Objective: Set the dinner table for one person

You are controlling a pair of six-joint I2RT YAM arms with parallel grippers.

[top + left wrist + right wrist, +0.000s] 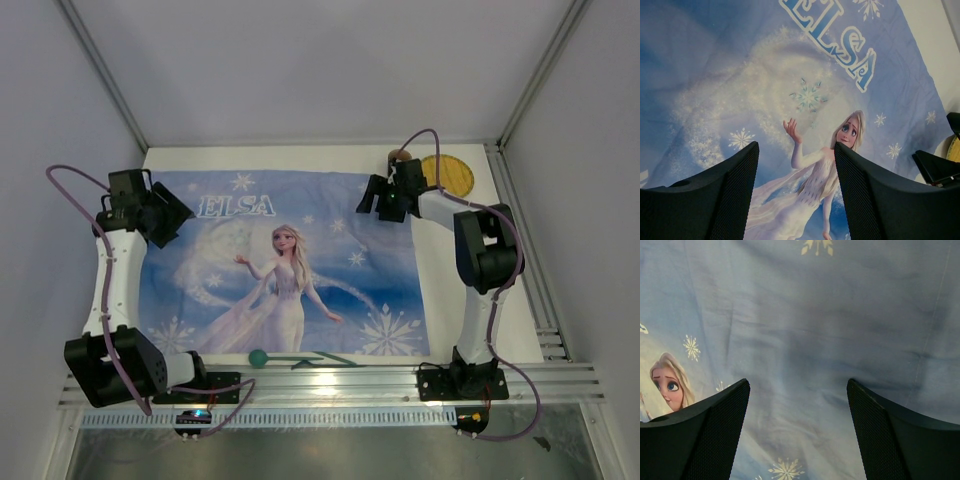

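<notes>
Over cloth (pixel 290 265), w/ L claw (pixel 796 145) & R claw (pixel 797 382) released: prob. done w/ mat; next, grab plate (pixel 447 175) at table (pixel 250 157) far-right corner.

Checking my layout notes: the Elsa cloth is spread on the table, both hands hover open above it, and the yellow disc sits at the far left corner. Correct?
No: the yellow disc sits at the far right corner of the dinner table, as the top external view shows. The Elsa cloth is spread out, with the left hand and right hand open above it.
</notes>
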